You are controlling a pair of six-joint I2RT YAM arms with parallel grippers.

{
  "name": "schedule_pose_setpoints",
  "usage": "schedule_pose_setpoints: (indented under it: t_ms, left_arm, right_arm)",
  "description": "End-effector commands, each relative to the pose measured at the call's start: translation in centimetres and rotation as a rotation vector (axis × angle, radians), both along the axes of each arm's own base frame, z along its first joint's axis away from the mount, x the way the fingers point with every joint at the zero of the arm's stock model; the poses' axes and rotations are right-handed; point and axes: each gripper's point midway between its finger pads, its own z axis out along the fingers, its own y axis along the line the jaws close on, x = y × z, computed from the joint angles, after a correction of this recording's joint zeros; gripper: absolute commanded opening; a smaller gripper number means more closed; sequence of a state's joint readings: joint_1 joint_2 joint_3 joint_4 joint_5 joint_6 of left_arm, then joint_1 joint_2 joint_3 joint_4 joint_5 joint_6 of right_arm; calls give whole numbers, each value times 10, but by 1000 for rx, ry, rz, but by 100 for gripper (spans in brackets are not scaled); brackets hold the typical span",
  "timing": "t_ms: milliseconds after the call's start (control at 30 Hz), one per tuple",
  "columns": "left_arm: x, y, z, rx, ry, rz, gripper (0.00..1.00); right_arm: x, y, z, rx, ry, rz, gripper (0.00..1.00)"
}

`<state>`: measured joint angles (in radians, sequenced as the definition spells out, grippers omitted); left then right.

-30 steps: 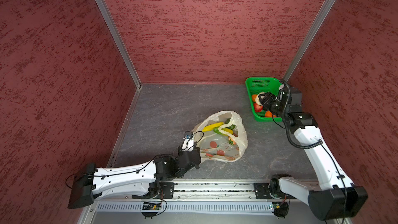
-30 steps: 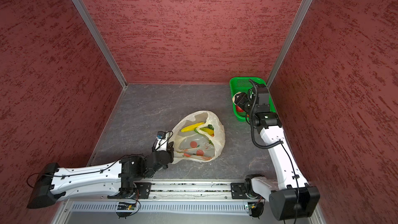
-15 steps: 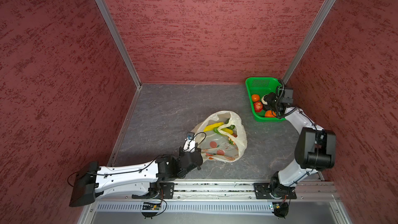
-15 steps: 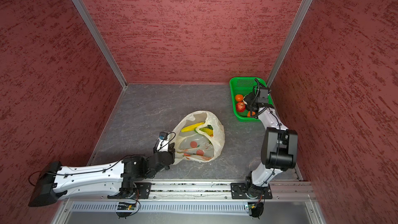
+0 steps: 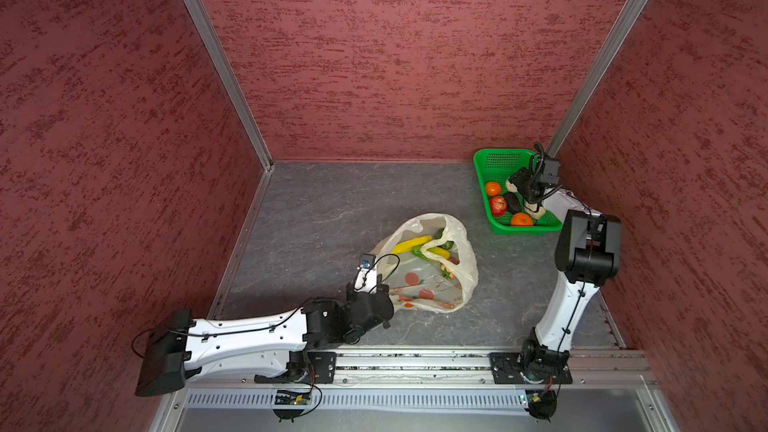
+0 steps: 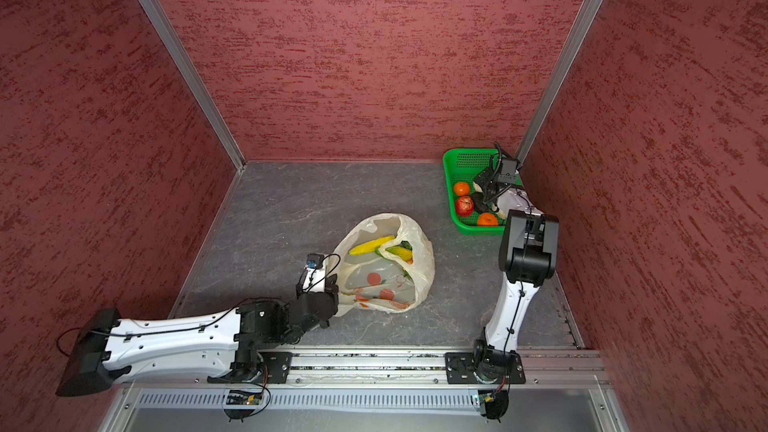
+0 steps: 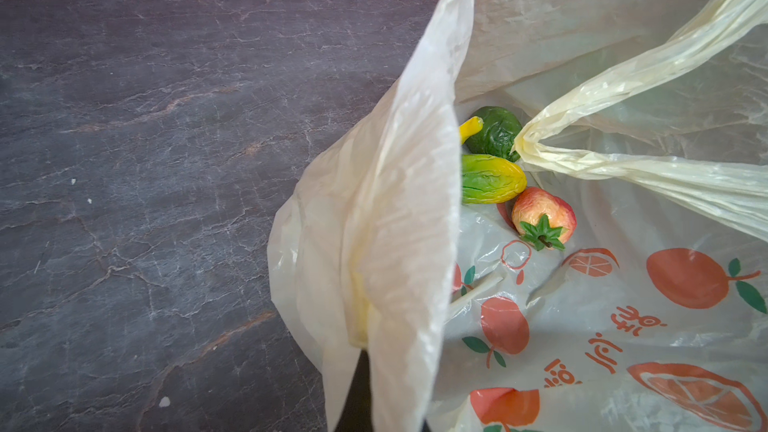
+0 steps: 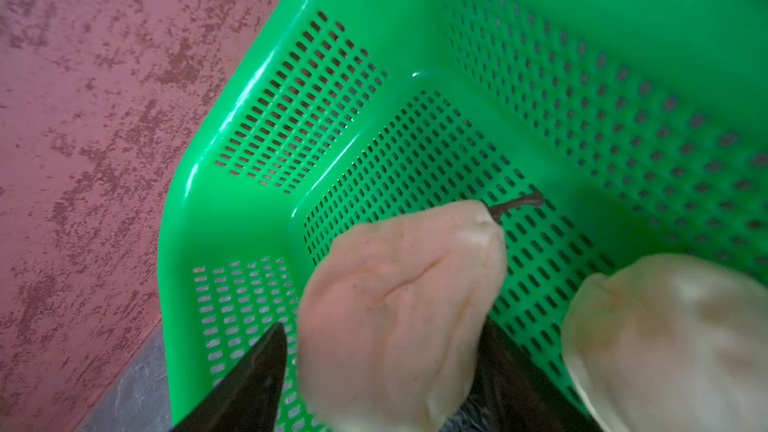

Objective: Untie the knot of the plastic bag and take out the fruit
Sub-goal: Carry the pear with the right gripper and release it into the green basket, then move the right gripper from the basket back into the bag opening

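The plastic bag (image 5: pixel 428 284) lies mid-floor with its mouth gaping open; no knot shows. My left gripper (image 7: pixel 365 351) is shut on the bag's near rim (image 7: pixel 395 201) and holds it up. Inside the bag lie fruit: a yellow banana (image 5: pixel 411 244), a yellow-green mango (image 7: pixel 490 178), a dark green piece (image 7: pixel 498 130) and a red fruit with a green leafy cap. My right gripper (image 8: pixel 386 326) hangs over the green basket (image 8: pixel 415 14) with its jaws spread. A cream bumpy fruit (image 8: pixel 403 284) sits blurred between them, with a gap beside one finger (image 8: pixel 266 359).
In both top views the green basket (image 5: pixel 498 164) stands in the back right corner against the red walls. It holds two oranges (image 5: pixel 493 189), a red apple (image 5: pixel 498 204), a dark avocado (image 5: pixel 513 201) and another cream fruit (image 8: pixel 665 326). A loose handle loop (image 7: pixel 623 118) crosses the bag's mouth.
My right arm has folded its elbow upward, and its gripper stayed over the basket and spread wider around the cream fruit. The left gripper keeps its hold on the bag's rim.
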<state>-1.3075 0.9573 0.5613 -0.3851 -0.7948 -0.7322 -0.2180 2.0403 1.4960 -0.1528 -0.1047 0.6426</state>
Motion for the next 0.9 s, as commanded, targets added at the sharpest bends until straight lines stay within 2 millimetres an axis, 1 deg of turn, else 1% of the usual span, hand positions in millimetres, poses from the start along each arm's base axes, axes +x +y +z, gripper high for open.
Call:
schedule_pose_setpoints:
  t_ms: [0, 100, 300, 467, 600, 700, 867]
  left_arm:
    - [2, 1, 12, -19, -19, 27, 0]
    - [3, 3, 11, -17, -21, 31, 0]
    - [2, 3, 10, -19, -23, 30, 0]
    - [2, 3, 11, -19, -26, 25, 0]
    - [1, 4, 12, -22, -29, 21, 0]
    - [0, 6, 11, -24, -32, 20, 0]
    - [0, 9, 12, -22, -40, 20, 0]
  right_arm:
    - [1, -11, 10, -39, -4, -24, 82]
    - [0, -10, 13, -46, -3, -20, 86]
    - [-6, -7, 25, -56, -16, -3, 87]
    - [-18, 1, 34, -56, -26, 30, 88]
    - [-35, 17, 46, -47, -37, 75, 88]
    - [-50, 33, 57, -40, -43, 116, 88]
    - [-80, 68, 77, -39, -49, 195, 88]
